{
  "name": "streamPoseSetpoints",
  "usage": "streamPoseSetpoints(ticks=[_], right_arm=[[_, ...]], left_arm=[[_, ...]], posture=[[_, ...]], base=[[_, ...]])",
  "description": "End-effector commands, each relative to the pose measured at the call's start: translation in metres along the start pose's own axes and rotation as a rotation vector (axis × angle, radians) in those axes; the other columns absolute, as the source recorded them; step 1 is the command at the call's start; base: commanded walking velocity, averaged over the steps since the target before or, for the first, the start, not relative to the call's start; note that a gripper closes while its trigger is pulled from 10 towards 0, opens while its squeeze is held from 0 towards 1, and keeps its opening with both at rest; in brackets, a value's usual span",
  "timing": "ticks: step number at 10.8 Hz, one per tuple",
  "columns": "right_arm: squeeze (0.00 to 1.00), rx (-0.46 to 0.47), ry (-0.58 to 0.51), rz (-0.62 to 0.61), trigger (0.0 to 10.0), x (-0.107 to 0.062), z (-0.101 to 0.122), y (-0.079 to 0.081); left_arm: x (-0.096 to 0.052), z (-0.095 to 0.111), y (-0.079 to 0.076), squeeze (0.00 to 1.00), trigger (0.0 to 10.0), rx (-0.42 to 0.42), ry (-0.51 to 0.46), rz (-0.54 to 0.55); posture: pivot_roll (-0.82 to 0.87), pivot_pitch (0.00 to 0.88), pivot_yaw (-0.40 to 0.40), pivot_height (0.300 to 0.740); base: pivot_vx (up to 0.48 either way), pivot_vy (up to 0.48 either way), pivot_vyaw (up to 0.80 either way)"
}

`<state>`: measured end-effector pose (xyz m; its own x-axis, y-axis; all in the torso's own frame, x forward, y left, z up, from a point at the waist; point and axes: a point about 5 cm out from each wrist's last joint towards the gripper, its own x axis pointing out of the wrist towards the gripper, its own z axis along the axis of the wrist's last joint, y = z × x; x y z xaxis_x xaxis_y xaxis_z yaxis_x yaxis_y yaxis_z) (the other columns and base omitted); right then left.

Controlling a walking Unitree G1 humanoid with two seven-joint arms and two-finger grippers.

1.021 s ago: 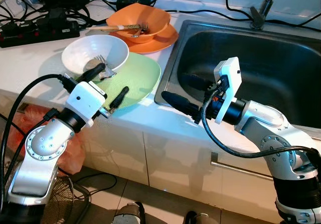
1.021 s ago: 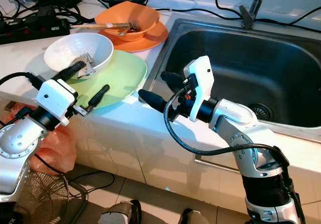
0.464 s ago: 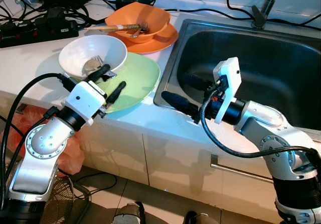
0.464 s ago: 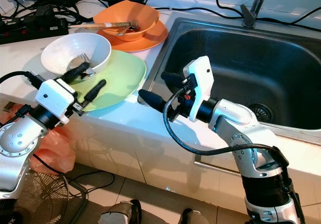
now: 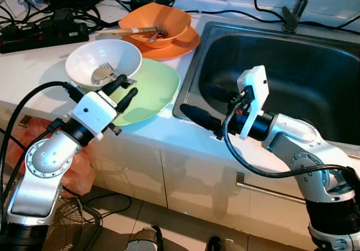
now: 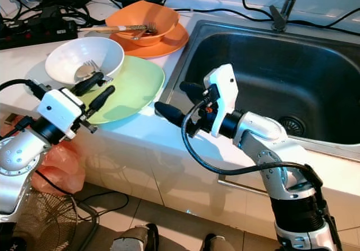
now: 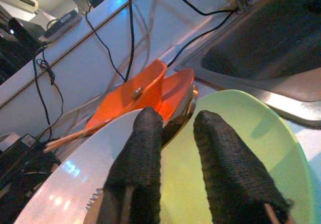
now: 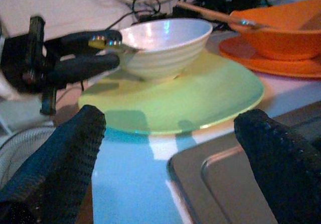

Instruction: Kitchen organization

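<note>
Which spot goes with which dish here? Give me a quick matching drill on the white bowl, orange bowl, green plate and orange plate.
Things:
1. round white ceramic bowl
2. deep orange bowl
3. pale green flat plate
4. orange flat plate

Places:
A. directly on the counter, beside the steel sink's near left corner
B. under the orange bowl, toward the back of the counter
C. sitting on the green plate, a fork inside it
D. on the orange plate, utensils resting across it

Pairs: 1-C, 2-D, 3-A, 4-B
</note>
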<state>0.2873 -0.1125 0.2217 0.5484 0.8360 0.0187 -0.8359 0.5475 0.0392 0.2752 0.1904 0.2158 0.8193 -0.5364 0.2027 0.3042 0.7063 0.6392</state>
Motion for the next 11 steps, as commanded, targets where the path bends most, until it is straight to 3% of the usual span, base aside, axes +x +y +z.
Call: streamPoseSetpoints(ticks=[1, 5, 9, 10, 11], right_arm=[[0.0, -0.018, 0.035, 0.035, 10.0, -0.004, -0.004, 0.002], [0.0, -0.06, 0.092, 0.032, 10.0, -0.011, -0.009, -0.006], [0.0, -0.066, 0.088, 0.015, 10.0, -0.01, -0.011, -0.01], [0.0, -0.064, 0.087, 0.013, 10.0, -0.009, -0.012, -0.01], [0.0, -0.061, 0.086, 0.011, 10.0, -0.009, -0.013, -0.01]], left_arm=[[-0.002, -0.002, 0.0, 0.0, 0.0, 0.002, 0.008, -0.005], [-0.005, 0.005, 0.007, 0.0, 0.0, 0.013, -0.008, 0.025], [-0.001, 0.02, 0.021, 0.0, 0.0, 0.096, -0.052, 0.057], [-0.002, 0.016, 0.019, 0.0, 0.0, 0.1, -0.034, 0.049], [-0.003, 0.01, 0.017, 0.0, 3.9, 0.09, -0.006, 0.04]], posture=[[0.16, 0.16, 0.041, 0.74], [0.16, 0.157, 0.036, 0.74], [0.17, 0.151, 0.039, 0.74], [0.17, 0.15, 0.038, 0.74], [0.17, 0.149, 0.038, 0.74]], base=[[0.0, 0.0, 0.0], [0.0, 0.0, 0.0], [0.0, 0.0, 0.0], [0.0, 0.0, 0.0], [0.0, 0.0, 0.0]])
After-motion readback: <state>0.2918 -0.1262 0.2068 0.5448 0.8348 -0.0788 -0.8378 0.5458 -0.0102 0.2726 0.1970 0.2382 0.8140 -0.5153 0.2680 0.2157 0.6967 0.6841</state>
